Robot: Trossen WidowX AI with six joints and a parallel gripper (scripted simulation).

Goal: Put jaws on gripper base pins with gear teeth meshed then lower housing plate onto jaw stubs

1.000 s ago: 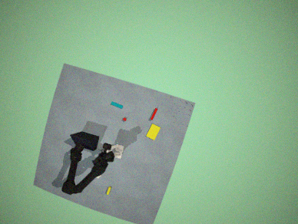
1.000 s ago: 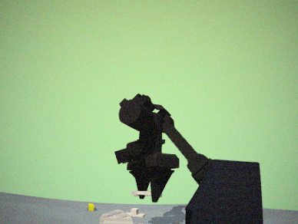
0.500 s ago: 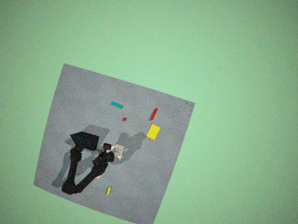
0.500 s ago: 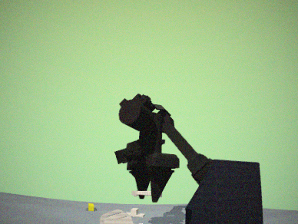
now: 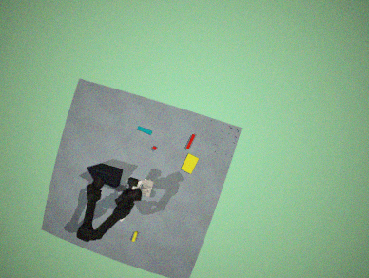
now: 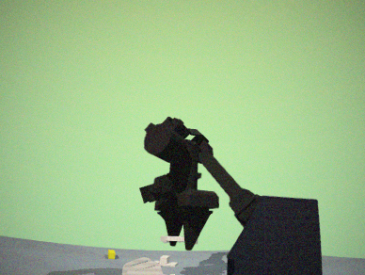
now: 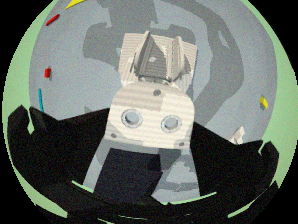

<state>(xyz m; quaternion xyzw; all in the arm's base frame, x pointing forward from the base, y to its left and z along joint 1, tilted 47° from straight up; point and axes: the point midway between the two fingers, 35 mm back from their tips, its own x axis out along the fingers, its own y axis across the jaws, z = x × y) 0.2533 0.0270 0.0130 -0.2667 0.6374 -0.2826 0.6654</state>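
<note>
The pale housing plate (image 7: 150, 102) (image 6: 166, 238), with two round holes, is held roughly level in the air between the fingers. My gripper (image 7: 151, 125) (image 6: 182, 246) is shut on it by its sides. The pale gripper base (image 7: 129, 47) (image 5: 147, 188) (image 6: 136, 268) lies on the floor beyond the plate in the wrist view, lower than it. Two narrow pale pieces, seemingly the left jaw (image 7: 143, 52) and the right jaw (image 7: 179, 57), show on the base side by side. The plate hides their near ends, so pins, stubs and tooth mesh cannot be made out.
A yellow rectangle (image 5: 189, 164), a red bar (image 5: 190, 141), a small red block (image 5: 154, 148) (image 7: 48, 73) and a teal bar (image 5: 145, 129) lie around. A small yellow block (image 5: 134, 236) (image 7: 264, 102) and a small pale piece (image 7: 239, 135) lie on the other side.
</note>
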